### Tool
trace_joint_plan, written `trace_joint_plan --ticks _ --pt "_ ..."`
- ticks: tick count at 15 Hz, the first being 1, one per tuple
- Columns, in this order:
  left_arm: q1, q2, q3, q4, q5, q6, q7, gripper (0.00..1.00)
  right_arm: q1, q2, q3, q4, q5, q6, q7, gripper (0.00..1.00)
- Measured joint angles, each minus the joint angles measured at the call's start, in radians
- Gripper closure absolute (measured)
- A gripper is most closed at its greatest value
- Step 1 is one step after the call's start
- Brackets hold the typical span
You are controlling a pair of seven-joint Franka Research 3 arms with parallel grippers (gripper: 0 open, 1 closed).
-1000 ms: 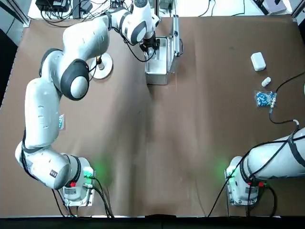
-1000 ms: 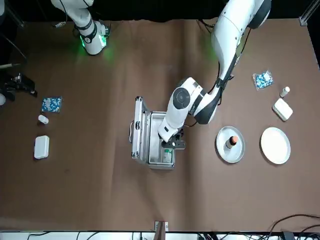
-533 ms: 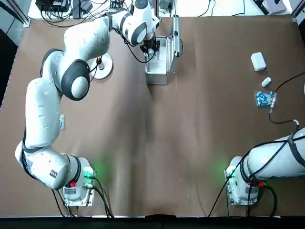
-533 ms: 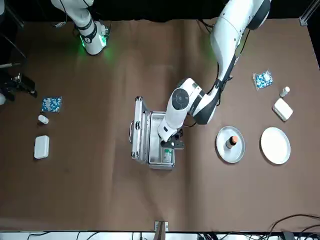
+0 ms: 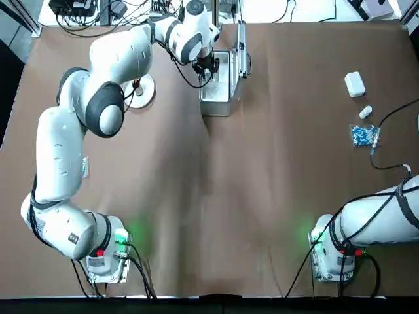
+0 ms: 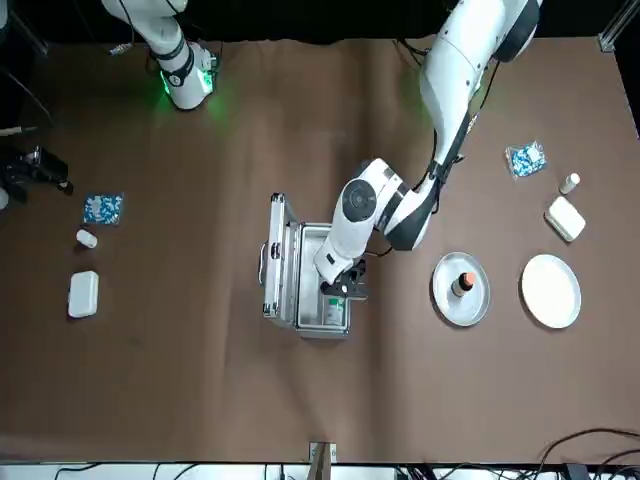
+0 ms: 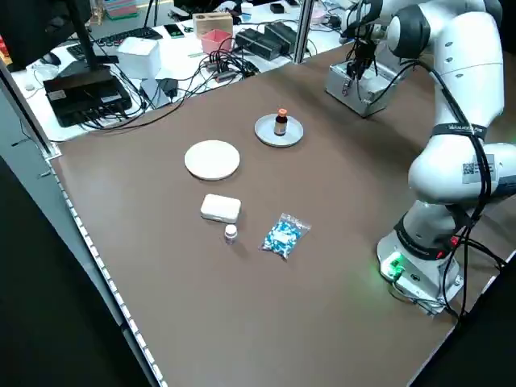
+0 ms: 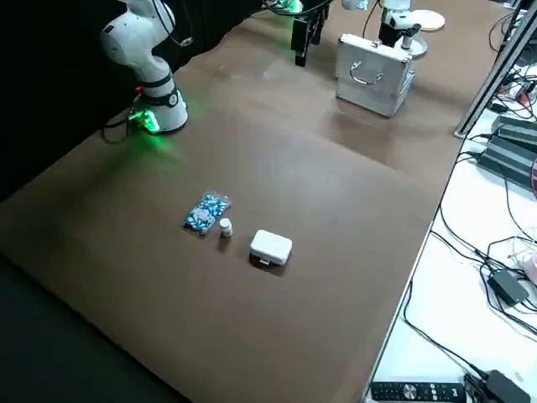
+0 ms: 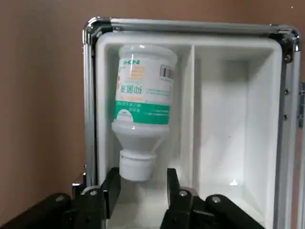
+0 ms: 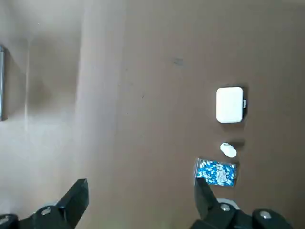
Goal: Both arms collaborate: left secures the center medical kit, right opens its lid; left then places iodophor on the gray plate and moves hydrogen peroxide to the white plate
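Front view: brown bottle (image 6: 461, 285) sits on the rimmed plate (image 6: 443, 303), flat plate (image 6: 551, 291) bare. Left wrist view: left gripper (image 9: 141, 186), fingers apart, straddles the peroxide bottle's (image 9: 141, 109) neck inside the case (image 9: 267, 114); closing seems next. Right wrist view: right gripper (image 10: 141, 200) open, idle

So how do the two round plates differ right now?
The gray plate has a raised rim and carries the iodophor upright at its centre; the white plate is flat, rimless and bare. The gray one lies nearer the open case. Both are round, pale and similar in size.
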Motion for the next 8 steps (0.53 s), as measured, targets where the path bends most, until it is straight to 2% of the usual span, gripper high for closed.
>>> trace_joint_plan --ticks 4,8 --pt "-0.001 0.001 0.003 0.002 0.0 0.0 0.0 0.52 0.001 0.0 0.0 0.0 -0.001 0.011 0.0 0.01" --pt "-0.005 0.002 0.012 0.005 0.0 0.0 0.0 0.57 0.001 0.0 0.0 0.0 -0.013 0.027 0.0 0.01"
